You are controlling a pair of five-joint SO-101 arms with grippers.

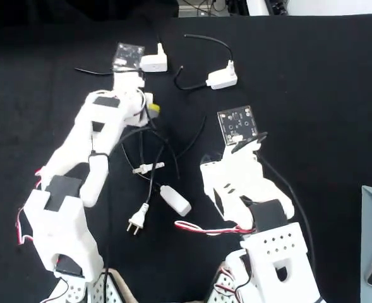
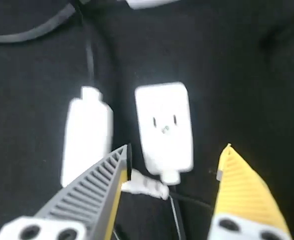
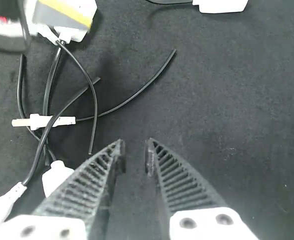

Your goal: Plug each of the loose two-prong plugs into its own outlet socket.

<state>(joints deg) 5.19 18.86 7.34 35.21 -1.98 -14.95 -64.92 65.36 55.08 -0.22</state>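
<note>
Left gripper (image 2: 176,149) jaws spread; white rectangular plastic outlet block (image 2: 164,125) lies just ahead, lengthwise between them. Right gripper (image 3: 134,144) jaws narrowly parted, empty.

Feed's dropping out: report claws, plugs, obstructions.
Left claw open at outlet socket, empty. Right claw barely open, empty. Two-prong plug loose, unplugged. Black cables tangled beside it.

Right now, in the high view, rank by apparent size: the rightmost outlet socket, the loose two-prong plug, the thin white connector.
Largest: outlet socket
Then: two-prong plug
Then: thin white connector, about the plug's length but slimmer.
</note>
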